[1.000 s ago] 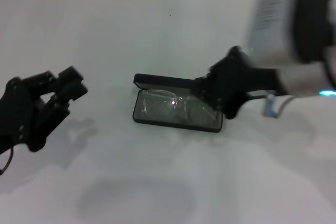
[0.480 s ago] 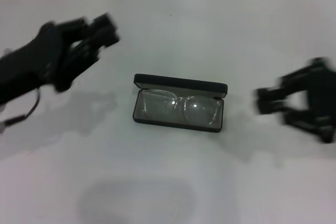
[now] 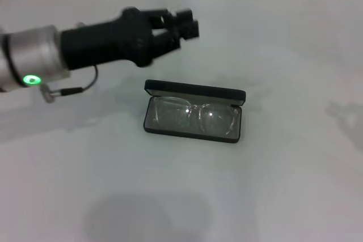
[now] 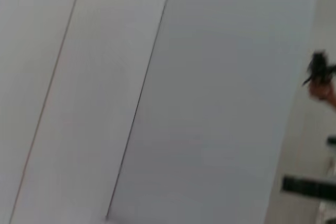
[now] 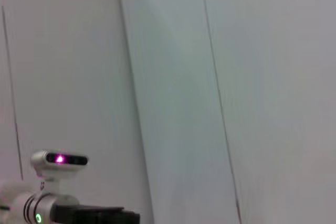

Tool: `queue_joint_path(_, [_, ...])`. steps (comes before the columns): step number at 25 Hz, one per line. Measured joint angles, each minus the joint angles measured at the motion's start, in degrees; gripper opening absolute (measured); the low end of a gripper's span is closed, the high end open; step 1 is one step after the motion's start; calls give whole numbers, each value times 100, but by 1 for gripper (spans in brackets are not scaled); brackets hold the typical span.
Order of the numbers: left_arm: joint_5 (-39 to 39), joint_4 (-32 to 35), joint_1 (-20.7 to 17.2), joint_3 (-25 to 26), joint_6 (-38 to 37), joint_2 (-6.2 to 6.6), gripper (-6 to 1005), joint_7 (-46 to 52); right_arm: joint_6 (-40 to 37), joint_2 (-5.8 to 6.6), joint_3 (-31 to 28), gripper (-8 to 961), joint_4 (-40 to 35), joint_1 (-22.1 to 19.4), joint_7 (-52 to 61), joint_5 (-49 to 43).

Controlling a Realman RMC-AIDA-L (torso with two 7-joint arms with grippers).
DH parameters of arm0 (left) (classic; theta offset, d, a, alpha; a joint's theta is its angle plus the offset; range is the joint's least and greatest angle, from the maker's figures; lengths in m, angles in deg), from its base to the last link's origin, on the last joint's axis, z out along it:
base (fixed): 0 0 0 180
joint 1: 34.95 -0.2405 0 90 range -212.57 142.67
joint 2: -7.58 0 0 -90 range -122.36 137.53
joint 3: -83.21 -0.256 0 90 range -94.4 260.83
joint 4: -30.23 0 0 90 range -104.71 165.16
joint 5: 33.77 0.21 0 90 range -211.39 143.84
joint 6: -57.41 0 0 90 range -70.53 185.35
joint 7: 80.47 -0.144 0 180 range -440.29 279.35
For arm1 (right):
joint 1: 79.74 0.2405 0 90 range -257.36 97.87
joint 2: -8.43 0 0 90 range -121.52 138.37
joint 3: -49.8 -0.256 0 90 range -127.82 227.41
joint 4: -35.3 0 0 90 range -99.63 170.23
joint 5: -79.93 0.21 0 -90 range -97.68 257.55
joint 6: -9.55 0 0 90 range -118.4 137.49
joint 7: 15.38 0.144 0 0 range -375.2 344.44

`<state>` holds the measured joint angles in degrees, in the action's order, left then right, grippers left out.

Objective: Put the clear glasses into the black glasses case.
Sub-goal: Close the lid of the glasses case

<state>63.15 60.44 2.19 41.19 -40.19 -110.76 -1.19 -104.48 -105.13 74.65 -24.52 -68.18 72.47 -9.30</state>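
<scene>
flat black rectangular hinged glasses case (image 3: 193, 113): open on white table (image 3: 272, 185), mid-table, lid upright at far edge. clear colourless plastic glasses (image 3: 194, 116): lying inside on dark grey lining, nearly case-wide. my left gripper (image 3: 182, 26): raised beyond case, apart from it; finger spacing unclear. my right gripper: out of sight.

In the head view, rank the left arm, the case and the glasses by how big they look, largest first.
1. Left arm, though it is raised nearer the camera, so its true size is unsure.
2. Case, open on the table.
3. Glasses, lying inside the case and nearly as wide as it.
</scene>
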Motion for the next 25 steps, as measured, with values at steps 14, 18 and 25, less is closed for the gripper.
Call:
queue_joint_path(14, [741,-671,629,-1061,2372,-136,272,-42,459,-27,-96,100,899,146,-973,-110])
queue_joint_path(18, [745,-740,618,-1167,2551,-136,267,-41,558,-19,-93,99,995,201,-1038,-183])
queue_joint_path(25, [748,-807,569,-1271,2572,-136,260,-132,692,-35,-89,98,1045,286,-1047,-254])
